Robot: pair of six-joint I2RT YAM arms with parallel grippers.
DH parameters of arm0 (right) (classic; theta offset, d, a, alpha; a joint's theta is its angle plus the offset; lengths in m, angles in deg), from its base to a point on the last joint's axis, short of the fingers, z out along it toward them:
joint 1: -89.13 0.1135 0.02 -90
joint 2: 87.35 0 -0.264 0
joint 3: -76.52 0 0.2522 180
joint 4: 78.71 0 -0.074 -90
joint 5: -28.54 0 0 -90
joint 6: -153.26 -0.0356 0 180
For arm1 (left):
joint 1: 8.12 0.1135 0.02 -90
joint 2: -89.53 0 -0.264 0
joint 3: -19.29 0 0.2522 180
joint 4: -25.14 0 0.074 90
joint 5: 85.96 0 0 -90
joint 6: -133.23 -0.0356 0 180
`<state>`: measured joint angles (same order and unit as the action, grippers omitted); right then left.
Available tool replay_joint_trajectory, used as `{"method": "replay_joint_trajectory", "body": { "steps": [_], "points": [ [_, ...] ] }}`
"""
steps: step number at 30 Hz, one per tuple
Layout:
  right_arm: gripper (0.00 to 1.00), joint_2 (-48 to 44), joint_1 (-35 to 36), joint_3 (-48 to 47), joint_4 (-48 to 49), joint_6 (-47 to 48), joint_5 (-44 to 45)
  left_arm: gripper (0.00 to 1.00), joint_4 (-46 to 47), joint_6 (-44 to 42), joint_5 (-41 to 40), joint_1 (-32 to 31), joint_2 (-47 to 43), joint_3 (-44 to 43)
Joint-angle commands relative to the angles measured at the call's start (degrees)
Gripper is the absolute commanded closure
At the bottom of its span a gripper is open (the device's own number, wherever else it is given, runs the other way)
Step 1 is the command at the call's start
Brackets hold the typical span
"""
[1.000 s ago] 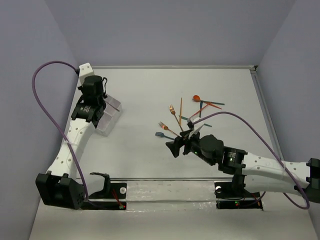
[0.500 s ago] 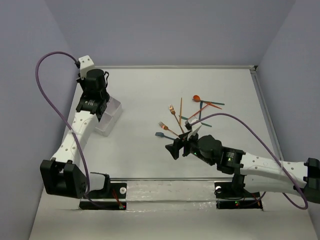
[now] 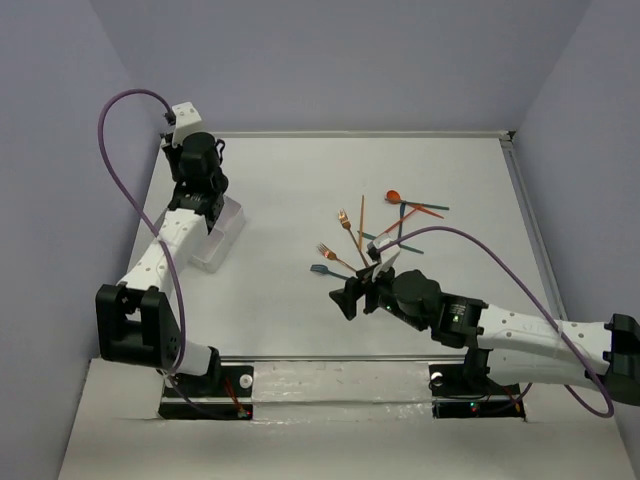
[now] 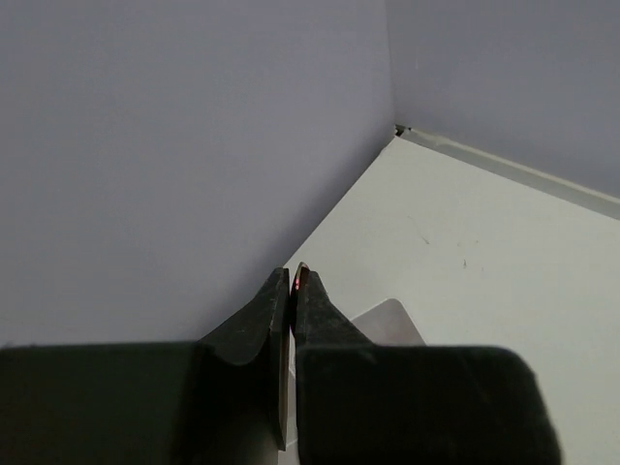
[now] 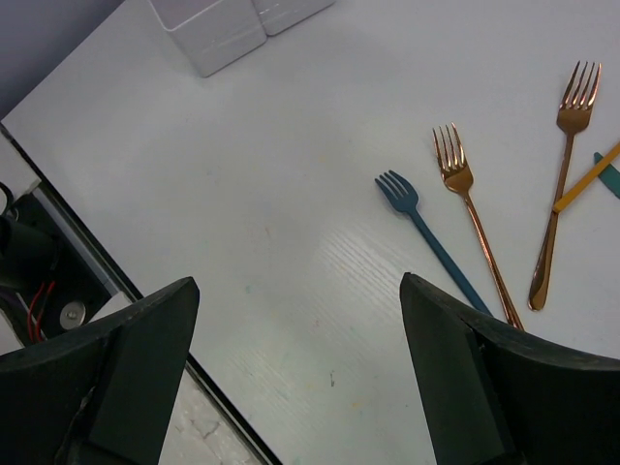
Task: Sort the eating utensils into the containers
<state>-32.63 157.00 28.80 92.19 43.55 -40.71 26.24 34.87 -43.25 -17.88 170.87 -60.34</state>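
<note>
White table (image 5: 242, 194), two copper forks (image 5: 463, 184), one teal fork (image 5: 431, 242), left fingers (image 4: 260, 329) closed, right fingers (image 5: 465, 387) spread, empty

White tabletop (image 3: 280, 200), lavender-grey walls (image 3: 330, 60), pale trim strip (image 3: 530, 225) along its right edge

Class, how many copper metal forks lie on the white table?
2. One copper metal fork lies beside the teal-blue fork; the second copper fork lies to their right in the right wrist view. More may hide beneath the right arm.
</note>
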Motion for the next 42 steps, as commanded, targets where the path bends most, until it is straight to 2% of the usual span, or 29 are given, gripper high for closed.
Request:
{"method": "replay_joint_trajectory", "body": {
  "steps": [1, 5, 19, 21, 22, 23, 24, 25, 26, 31, 34, 38, 39, 41, 42],
  "points": [
    [0.1, 0.1, -0.2, -1.3, 3.0, 0.3, 0.3, 0.94, 12.0, -2.8, -2.4, 0.0, 0.7, 2.4],
    [0.1, 0.0, -0.2, -1.3, 2.9, 0.3, 0.6, 0.94, 16.3, -4.7, -1.4, -1.1, 2.2, 5.7],
    [0.1, -1.7, -0.2, -0.8, 2.7, 0.0, 2.1, 0.93, 21.1, -6.5, -1.8, -3.4, 5.9, 10.5],
    [0.1, -2.1, -0.2, -0.9, 2.0, 0.0, 2.4, 0.76, 21.7, -6.9, -2.3, -3.4, 6.1, 11.3],
    [0.1, -2.2, -0.2, -1.1, 1.7, 0.0, 2.6, 0.76, 21.7, -6.9, -2.5, -3.4, 6.1, 11.4],
    [0.1, -2.5, -0.2, -1.1, 1.1, -0.1, 2.9, 0.64, 21.7, -6.9, -2.5, -3.4, 5.8, 11.5],
    [0.1, -2.9, -0.7, -1.1, 1.0, -0.1, 2.9, 0.59, 21.6, -6.8, -2.5, -3.9, 5.7, 11.4],
    [0.11, -3.0, -0.7, -1.1, 0.8, -0.2, 3.0, 0.49, 21.5, -6.7, -2.4, -4.0, 5.1, 11.3],
    [0.11, -3.1, -0.7, -1.0, 0.6, -0.2, 3.0, 0.46, 21.4, -6.6, -2.4, -4.0, 4.9, 11.2],
    [0.11, -1.9, -1.3, -1.4, -0.6, -0.8, 3.0, 0.33, 19.1, -4.9, -2.1, -4.5, 3.3, 9.6],
    [0.16, -1.8, -1.9, -1.6, -1.2, -1.0, 3.1, 0.29, 16.4, -2.6, -1.2, -5.2, 1.1, 7.9],
    [0.37, -1.4, -5.4, -1.6, -2.7, -1.3, 1.8, 0.29, 9.3, 3.0, 2.4, -7.4, -2.8, 3.4],
    [0.42, -0.5, -7.8, -1.9, -3.6, -1.6, -0.3, 0.29, 4.2, 5.0, 5.5, -8.4, -4.7, 0.9],
    [0.44, 2.0, -10.7, -2.9, -4.8, -1.7, -5.4, 0.29, -2.9, 11.8, 10.1, -9.0, -6.6, -2.2],
    [0.45, 3.1, -13.4, -3.3, -6.6, -1.7, -7.0, 0.29, -5.2, 14.1, 15.5, -9.0, -7.5, -3.1]
  ]
}}
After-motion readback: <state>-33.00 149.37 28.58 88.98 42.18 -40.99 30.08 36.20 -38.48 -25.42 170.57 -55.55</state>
